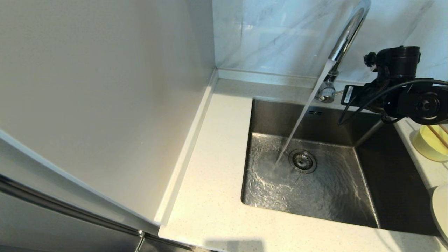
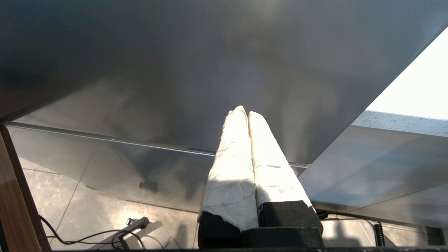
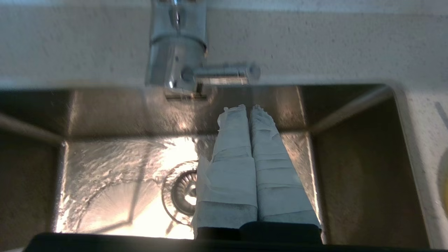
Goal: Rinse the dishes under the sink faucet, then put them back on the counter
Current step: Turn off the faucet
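Observation:
The chrome sink faucet [image 1: 346,35] pours a slanting stream of water into the steel sink [image 1: 395,196]. My right gripper [image 3: 246,106] is shut and empty. It hovers over the back of the basin, its tips just short of the faucet's side lever [image 3: 224,73]. The right arm [image 1: 402,87] reaches in from the right. On the counter [image 1: 210,157] to the right of the sink stands the pale-yellow bowl [image 1: 428,143] with the brown chopsticks [image 1: 439,134] in it. The cream plate [image 1: 441,210] shows at the right edge. My left gripper [image 2: 245,111] is shut, empty and parked in front of a grey panel.
Water spreads over the basin floor around the round drain [image 1: 302,161]. A plain wall panel [image 1: 105,87] borders the counter on the left, and a marble backsplash [image 1: 280,35] rises behind the faucet. A wide strip of counter lies left of the sink.

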### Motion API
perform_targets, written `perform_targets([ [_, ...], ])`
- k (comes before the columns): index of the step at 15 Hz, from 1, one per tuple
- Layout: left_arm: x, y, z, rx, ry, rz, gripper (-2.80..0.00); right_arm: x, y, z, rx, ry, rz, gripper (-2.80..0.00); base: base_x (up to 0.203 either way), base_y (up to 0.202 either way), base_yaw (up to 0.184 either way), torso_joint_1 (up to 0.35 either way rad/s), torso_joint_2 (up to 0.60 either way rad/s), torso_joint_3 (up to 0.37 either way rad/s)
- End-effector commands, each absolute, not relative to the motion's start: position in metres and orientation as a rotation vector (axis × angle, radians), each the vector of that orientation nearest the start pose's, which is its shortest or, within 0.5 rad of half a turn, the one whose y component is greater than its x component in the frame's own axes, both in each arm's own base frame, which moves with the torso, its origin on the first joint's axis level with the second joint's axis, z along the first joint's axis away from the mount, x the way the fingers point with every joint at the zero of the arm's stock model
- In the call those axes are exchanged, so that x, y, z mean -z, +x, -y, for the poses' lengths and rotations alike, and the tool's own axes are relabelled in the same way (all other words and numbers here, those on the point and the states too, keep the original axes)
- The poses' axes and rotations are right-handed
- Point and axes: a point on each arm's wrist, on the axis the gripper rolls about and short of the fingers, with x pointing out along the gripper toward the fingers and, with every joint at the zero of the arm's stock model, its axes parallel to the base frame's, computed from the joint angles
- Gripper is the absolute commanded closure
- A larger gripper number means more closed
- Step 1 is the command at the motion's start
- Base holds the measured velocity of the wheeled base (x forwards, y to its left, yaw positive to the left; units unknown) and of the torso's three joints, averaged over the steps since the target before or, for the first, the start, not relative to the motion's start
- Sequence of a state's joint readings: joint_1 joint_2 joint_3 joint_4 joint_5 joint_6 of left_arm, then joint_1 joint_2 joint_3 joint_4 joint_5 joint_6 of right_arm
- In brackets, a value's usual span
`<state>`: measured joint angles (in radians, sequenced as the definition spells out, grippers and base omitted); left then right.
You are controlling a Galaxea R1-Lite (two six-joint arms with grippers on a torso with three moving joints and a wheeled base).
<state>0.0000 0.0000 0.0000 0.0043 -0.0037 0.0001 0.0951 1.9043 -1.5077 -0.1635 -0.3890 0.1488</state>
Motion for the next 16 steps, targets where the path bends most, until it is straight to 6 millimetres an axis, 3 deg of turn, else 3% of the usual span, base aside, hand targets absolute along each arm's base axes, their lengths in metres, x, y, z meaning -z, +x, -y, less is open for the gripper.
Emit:
perform_targets([
  [1,-0.075,-0.023,0.0,0.003,0.0,-0.005,0.0,-0.264,0.393,-0.029,0.311,0.106,-0.188,0.0,0.0,0.0,0.0,0.0,0.0,0.0],
  [10,-0.075,-0.023,0.0,0.003,0.0,-0.005,0.0,-0.28,0.408,-0.03,0.318,0.185,-0.102,0.0,0.0,0.0,0.0,0.0,0.0,0.0],
  [16,-0.075,-0.023,0.0,0.003,0.0,-0.005,0.0,-0.279,0.414,-0.03,0.356,0.24,-0.079,0.0,0.0,0.0,0.0,0.0,0.0,0.0],
])
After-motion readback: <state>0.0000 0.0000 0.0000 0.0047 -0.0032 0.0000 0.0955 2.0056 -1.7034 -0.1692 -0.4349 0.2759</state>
